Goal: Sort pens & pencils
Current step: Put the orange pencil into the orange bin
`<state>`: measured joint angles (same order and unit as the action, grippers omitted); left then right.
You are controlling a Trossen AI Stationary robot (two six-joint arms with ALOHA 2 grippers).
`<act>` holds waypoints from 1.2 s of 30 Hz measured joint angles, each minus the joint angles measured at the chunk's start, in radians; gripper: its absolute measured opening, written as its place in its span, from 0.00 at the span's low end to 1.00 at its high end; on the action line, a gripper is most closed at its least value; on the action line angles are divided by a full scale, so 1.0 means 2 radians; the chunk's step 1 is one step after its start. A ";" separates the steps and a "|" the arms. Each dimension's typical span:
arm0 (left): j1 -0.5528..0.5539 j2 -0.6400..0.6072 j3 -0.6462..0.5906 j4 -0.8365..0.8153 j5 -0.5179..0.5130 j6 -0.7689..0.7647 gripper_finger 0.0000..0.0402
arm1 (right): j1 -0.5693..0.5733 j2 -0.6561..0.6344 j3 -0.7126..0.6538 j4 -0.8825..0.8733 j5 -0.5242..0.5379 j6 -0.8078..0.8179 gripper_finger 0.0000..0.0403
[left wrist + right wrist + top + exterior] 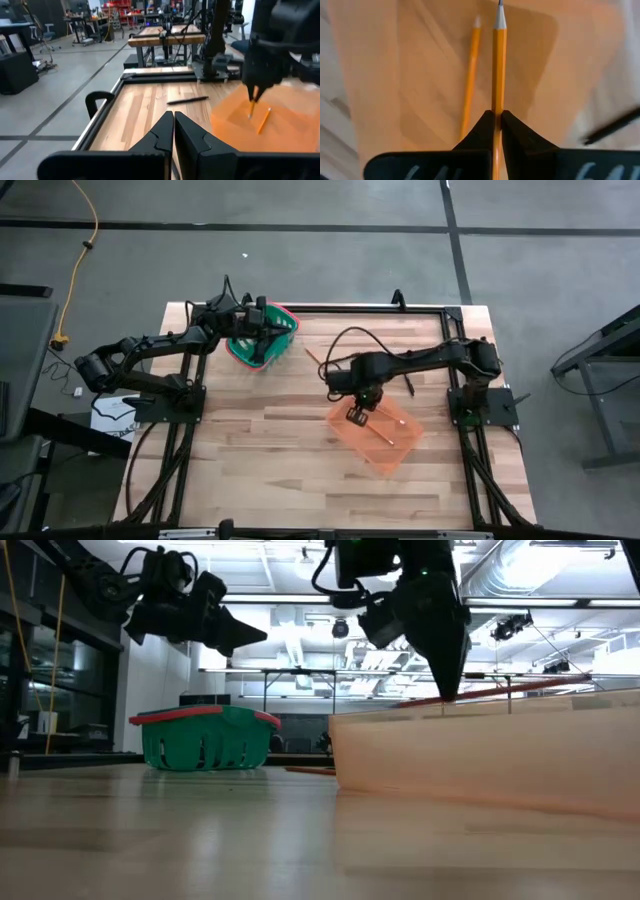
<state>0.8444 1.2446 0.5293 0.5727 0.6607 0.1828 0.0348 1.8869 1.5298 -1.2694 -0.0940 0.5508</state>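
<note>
My right gripper (357, 416) points down into the orange basket (392, 452) and is shut on an orange-yellow pencil (499, 70). A second pencil (470, 75) lies on the basket's floor beside it. A black pen (187, 100) lies on the table just past the basket; it also shows in the right wrist view (610, 127). Another pencil (312, 355) lies on the table between the baskets. My left gripper (174, 127) is shut and empty, above the green basket (262, 338). My right gripper pinches the pencil's shaft (499, 107) between its two fingers. The fingers come from above, pointing down, and lie along the pencil. The pencil hangs upright below them, its sharpened tip (499, 12) down over the basket's floor. I cannot tell whether the tip touches the floor.
The green basket with its red rim (205, 718) stands at the far left of the table. The orange basket's wall (480, 755) fills the low view's right half. A black frame rail (100, 100) runs along the table's edges.
</note>
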 joint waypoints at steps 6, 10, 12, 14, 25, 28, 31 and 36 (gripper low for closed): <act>0.000 0.000 0.000 0.013 0.000 -0.006 0.01 | 0.015 -0.006 -0.041 0.056 -0.020 0.041 0.00; 0.000 0.000 0.000 0.019 0.000 -0.007 0.01 | 0.016 -0.005 -0.074 0.095 -0.024 0.054 0.00; 0.000 0.000 0.000 0.020 0.000 -0.008 0.01 | 0.016 -0.005 -0.091 0.120 -0.027 0.054 0.00; 0.000 0.000 0.000 0.020 0.000 -0.008 0.01 | 0.016 -0.005 -0.107 0.135 -0.028 0.061 0.02; 0.000 0.000 0.000 0.015 0.000 -0.017 0.01 | 0.005 -0.005 -0.146 0.149 -0.058 0.050 0.29; 0.000 0.000 0.000 0.015 0.000 -0.017 0.01 | -0.001 -0.005 -0.110 0.113 -0.076 0.029 0.35; 0.000 0.000 0.000 0.014 0.000 -0.023 0.01 | -0.005 -0.005 -0.058 0.059 -0.055 0.006 0.38; 0.000 0.000 0.000 0.006 0.000 -0.028 0.01 | -0.022 -0.006 0.027 0.022 -0.005 -0.028 0.36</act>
<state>0.8440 1.2446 0.5293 0.5841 0.6613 0.1261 -0.0088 1.8755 1.5848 -1.2246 -0.1041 0.4942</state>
